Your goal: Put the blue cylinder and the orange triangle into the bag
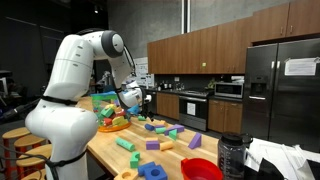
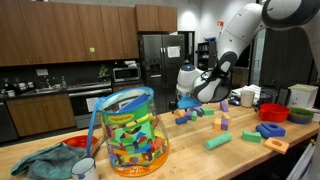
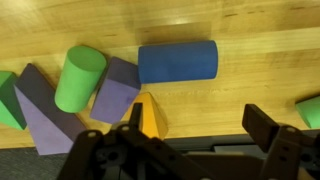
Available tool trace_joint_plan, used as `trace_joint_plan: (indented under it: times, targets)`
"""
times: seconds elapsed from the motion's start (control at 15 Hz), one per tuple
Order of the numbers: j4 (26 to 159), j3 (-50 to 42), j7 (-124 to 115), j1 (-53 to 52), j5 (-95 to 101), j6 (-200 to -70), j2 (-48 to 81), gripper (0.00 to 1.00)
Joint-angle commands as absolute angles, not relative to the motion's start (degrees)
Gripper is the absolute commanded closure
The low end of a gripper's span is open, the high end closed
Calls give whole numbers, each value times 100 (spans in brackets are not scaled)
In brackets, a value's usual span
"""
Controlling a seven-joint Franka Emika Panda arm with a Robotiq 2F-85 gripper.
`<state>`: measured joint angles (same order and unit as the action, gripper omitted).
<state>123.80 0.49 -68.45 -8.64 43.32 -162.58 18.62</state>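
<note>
Claw [image 3: 195, 125] is hanging open and empty at lower frame, wrist view. One blue cylinder [image 3: 177, 62] is lying at centre on the counter [image 3: 250, 30], long axis running left-right. One orange triangle [image 3: 151, 112] is pointing upward below it, base hidden by the claw. One bag [image 2: 130, 135] is standing at lower centre in an exterior view, blocks [image 2: 135, 148] blurring inside.

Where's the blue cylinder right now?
Wrist view: the blue cylinder lies on its side on the wooden table, right of a purple block and just above the orange triangle.
</note>
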Motion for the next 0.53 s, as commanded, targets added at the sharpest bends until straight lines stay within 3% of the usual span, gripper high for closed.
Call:
trace_joint_plan:
  times: [0.0,0.47]
  targets:
    - [12380,49,-6845,-864,4332,-16258,1862,0]
    - [12414,131,-7055,-927,4174,-16284,1866,0]
